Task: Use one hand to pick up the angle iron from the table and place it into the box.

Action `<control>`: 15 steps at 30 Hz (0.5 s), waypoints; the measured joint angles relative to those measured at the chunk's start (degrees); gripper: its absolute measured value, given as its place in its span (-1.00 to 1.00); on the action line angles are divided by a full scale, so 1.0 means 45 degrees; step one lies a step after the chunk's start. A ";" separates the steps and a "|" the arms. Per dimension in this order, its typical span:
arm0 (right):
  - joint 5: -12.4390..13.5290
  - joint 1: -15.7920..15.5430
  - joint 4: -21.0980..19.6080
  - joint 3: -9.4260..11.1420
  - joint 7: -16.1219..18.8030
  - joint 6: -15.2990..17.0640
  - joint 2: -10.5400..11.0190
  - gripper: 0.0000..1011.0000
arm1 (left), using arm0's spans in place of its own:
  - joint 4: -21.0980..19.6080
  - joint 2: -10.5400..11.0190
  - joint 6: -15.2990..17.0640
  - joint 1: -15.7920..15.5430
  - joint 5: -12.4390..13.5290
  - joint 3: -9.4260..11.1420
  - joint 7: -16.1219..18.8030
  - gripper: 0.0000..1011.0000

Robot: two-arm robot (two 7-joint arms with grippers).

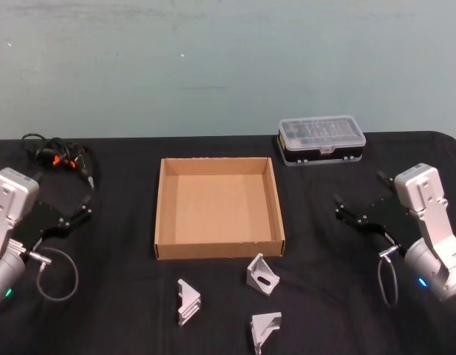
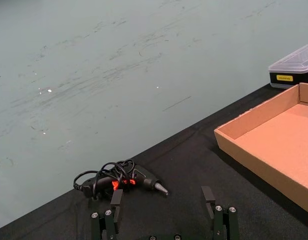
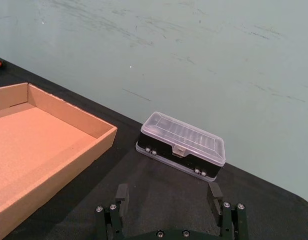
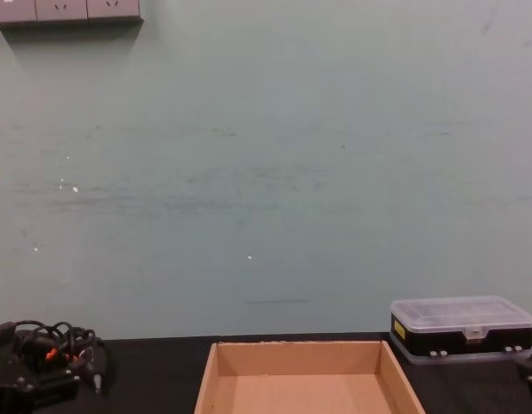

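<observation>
Three angle irons on desk, near edge, outside box: nearest angle iron; left angle iron; third angle iron just short of box's front wall. Left hand at desk's left, jaws open, holding nothing. Right hand at desk's right, jaws open, holding nothing. Cardboard box mid-desk. Far right: clear-lidded case. Far left: corded tool.

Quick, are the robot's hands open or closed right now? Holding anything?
Left gripper: open, holding nothing.
Right gripper: open, holding nothing.
</observation>
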 joint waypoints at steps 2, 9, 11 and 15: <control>0.0000 0.0000 0.0000 0.0000 0.0000 0.0000 0.0000 0.98 | 0.0000 0.0000 0.0001 0.0000 0.0000 0.0000 0.0000 0.98; 0.0000 0.0000 0.0000 0.0000 0.0000 0.0000 0.0000 0.98 | 0.0000 0.0000 0.0000 0.0000 0.0000 0.0000 0.0000 0.98; 0.0087 0.0007 0.0008 0.0088 0.0201 -0.0092 -0.0045 0.98 | 0.0000 -0.0001 0.0001 0.0000 0.0000 0.0000 0.0000 0.98; 0.0359 -0.0027 -0.0098 0.0287 0.0728 -0.0264 -0.0050 0.98 | 0.0000 0.0000 0.0000 0.0000 0.0000 0.0000 0.0000 0.98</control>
